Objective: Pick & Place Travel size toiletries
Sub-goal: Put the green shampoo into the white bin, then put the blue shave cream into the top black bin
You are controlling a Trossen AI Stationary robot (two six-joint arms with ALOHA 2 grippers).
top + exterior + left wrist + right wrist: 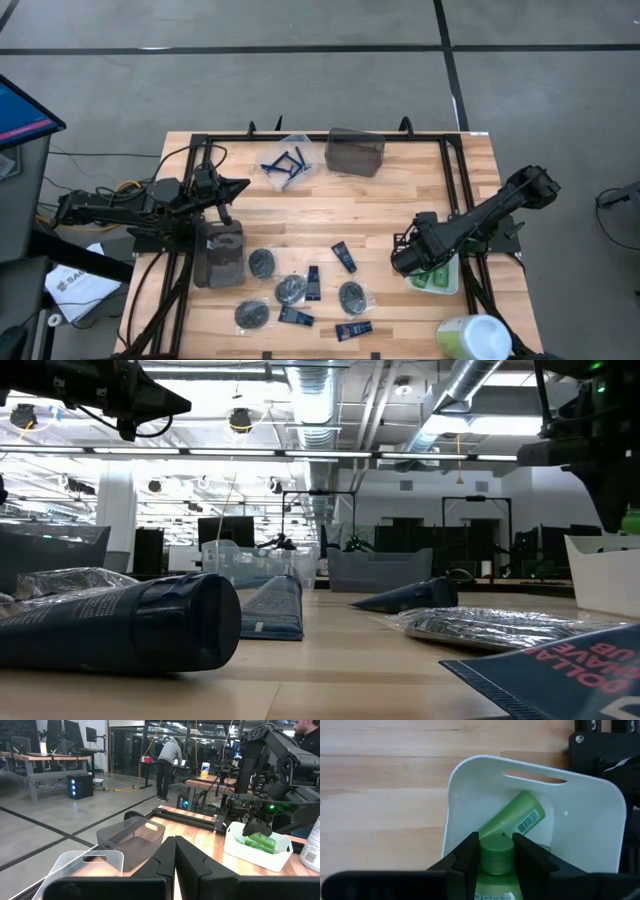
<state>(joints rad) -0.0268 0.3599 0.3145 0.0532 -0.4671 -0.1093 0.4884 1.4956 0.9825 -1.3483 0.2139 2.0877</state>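
Three green bottles (512, 822), white tray (580, 820), right gripper (495, 851)

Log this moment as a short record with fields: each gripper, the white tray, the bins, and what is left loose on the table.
right gripper: over the white plastic tray, opening around a bright green mini bottle
tray contents: other green bottles, one with a barcode label
left gripper: shut, empty, above the table's left side
clear bin: holds thin blue razors
grey bin at the far edge: contents unclear
loose: dark navy tubes, wrapped dark discs
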